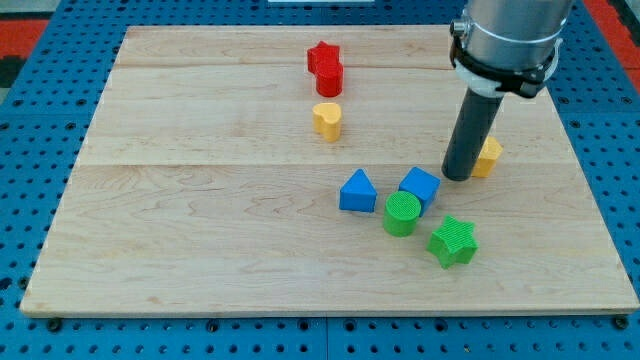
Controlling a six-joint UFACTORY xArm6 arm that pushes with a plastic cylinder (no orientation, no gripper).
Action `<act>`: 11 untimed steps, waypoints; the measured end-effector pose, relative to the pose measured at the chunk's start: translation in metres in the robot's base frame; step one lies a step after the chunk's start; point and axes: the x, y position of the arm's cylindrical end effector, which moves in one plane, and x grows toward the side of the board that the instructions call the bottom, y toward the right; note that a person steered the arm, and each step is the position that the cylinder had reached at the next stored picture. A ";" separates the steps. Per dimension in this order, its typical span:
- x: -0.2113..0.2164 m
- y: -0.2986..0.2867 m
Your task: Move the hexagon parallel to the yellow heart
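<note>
A pale wooden bench (200, 200) made of joined planks sits on a blue perforated base (30, 110). A robot arm comes down from the view's top right, ending in a straight dark rod. There are no jaws to open or close; my tip (459, 177) only pushes.

My tip rests on the bench at the left edge of a small yellow hexagon block (489, 156), touching or just beside it; the rod hides part of the block.

The small yellow heart-shaped block (327, 119) lies well apart to the view's left and a little higher. Above it sit a red star block (325, 68) and a red cylinder, close together.

Just below my tip cluster a blue cube (419, 187), a blue triangular block (357, 191), a green ribbed cylinder (402, 213) and a green star block (453, 241).

The hexagon looks light, rigid and likely to slide easily. It may spin if pushed off-centre, so contact is best made squarely on a flat side.

Open wood lies around the heart, while the cluster crowds the space below.
</note>
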 end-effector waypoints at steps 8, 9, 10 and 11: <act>-0.079 0.050; -0.051 0.068; -0.062 0.097; -0.117 0.142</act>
